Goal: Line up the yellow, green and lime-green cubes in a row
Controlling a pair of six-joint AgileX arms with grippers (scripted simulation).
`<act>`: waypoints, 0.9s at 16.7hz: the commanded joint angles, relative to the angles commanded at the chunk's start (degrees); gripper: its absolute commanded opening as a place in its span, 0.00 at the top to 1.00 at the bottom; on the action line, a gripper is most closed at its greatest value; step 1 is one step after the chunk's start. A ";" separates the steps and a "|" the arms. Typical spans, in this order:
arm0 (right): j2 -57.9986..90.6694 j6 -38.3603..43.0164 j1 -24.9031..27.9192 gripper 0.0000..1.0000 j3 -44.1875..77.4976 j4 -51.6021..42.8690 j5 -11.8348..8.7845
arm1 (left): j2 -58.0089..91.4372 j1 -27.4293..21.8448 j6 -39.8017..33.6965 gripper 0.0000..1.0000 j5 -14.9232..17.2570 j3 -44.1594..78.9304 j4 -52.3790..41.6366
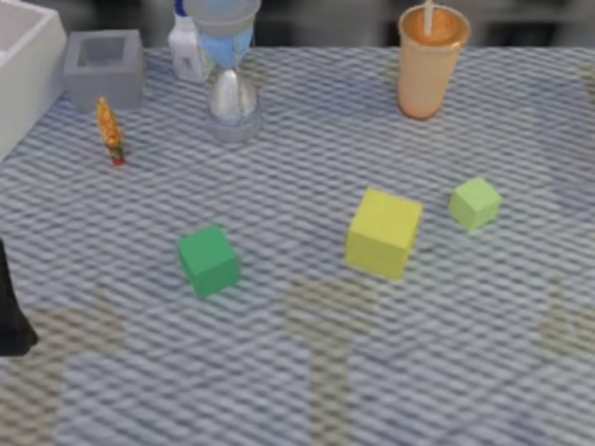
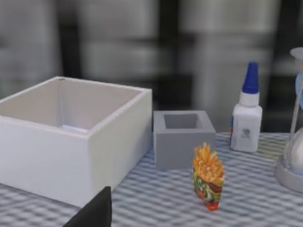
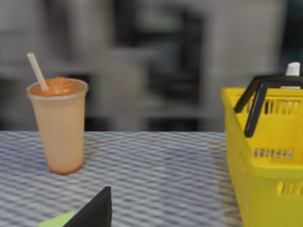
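Observation:
Three cubes stand apart on the woven cloth in the top view. The deep green cube [image 1: 207, 260] is left of centre. The larger yellow cube [image 1: 383, 232] is right of centre. The small lime-green cube [image 1: 475, 203] lies just right of the yellow one and slightly farther back; its corner [image 3: 57, 221] also shows in the right wrist view. My left gripper [image 1: 9, 321] is parked at the table's left edge, well away from the cubes. A dark part of my right gripper [image 3: 97, 210] shows only in the right wrist view, near the lime-green cube.
At the back left stand a white open box [image 1: 23, 65], a grey hollow block [image 1: 104, 65], a glue bottle [image 1: 186, 46] and an hourglass [image 1: 228, 74]. A fries toy [image 1: 109, 130] stands before the block. An orange drink cup [image 1: 429, 60] is back right, beside a yellow basket [image 3: 265, 156].

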 joint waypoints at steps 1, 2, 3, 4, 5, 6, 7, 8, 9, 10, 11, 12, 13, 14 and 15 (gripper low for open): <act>0.00 0.00 0.00 0.00 0.00 0.00 0.00 | 0.00 0.00 0.00 0.00 0.00 0.00 0.00; 0.00 0.00 0.00 0.00 0.00 0.00 0.00 | 0.00 0.00 0.00 0.00 0.00 0.00 0.00; 0.56 -0.09 0.13 0.00 0.56 -0.39 -0.05 | 0.00 0.00 0.00 0.00 0.00 0.00 0.00; 1.72 -0.26 0.37 0.00 1.71 -1.18 -0.11 | 0.00 0.00 0.00 0.00 0.00 0.00 0.00; 3.49 -0.52 0.69 0.00 3.47 -2.36 -0.19 | 0.00 0.00 0.00 0.00 0.00 0.00 0.00; 5.85 -0.86 1.08 0.00 5.82 -3.90 -0.24 | 0.00 0.00 0.00 0.00 0.00 0.00 0.00; 8.82 -1.27 1.51 0.00 8.76 -5.76 -0.27 | 0.00 0.00 0.00 0.00 0.00 0.00 0.00; 12.39 -1.75 1.98 0.00 12.29 -7.91 -0.28 | 0.00 0.00 0.00 0.00 0.00 0.00 0.00; 16.57 -2.29 2.49 0.00 16.40 -10.34 -0.27 | 0.00 0.00 0.00 0.00 0.00 0.00 0.00; 21.36 -2.87 3.02 0.00 20.99 -13.03 -0.23 | 0.00 0.00 0.00 0.00 0.00 0.00 0.00; 26.81 -3.51 3.58 0.00 26.01 -15.95 -0.18 | 0.00 0.00 0.00 0.00 0.00 0.00 0.00; 32.85 -4.18 4.18 0.00 31.34 -19.05 -0.13 | 0.00 0.00 0.00 0.00 0.00 0.00 0.00; 39.37 -4.88 4.80 0.00 36.90 -22.31 -0.09 | 0.00 0.00 0.00 0.00 0.00 0.00 0.00; 46.25 -5.61 5.44 0.00 42.59 -25.70 -0.04 | 0.00 0.00 0.00 0.00 0.00 0.00 0.00; 53.34 -6.35 6.11 0.00 48.36 -29.19 0.00 | 0.00 0.00 0.00 0.00 0.00 0.00 0.00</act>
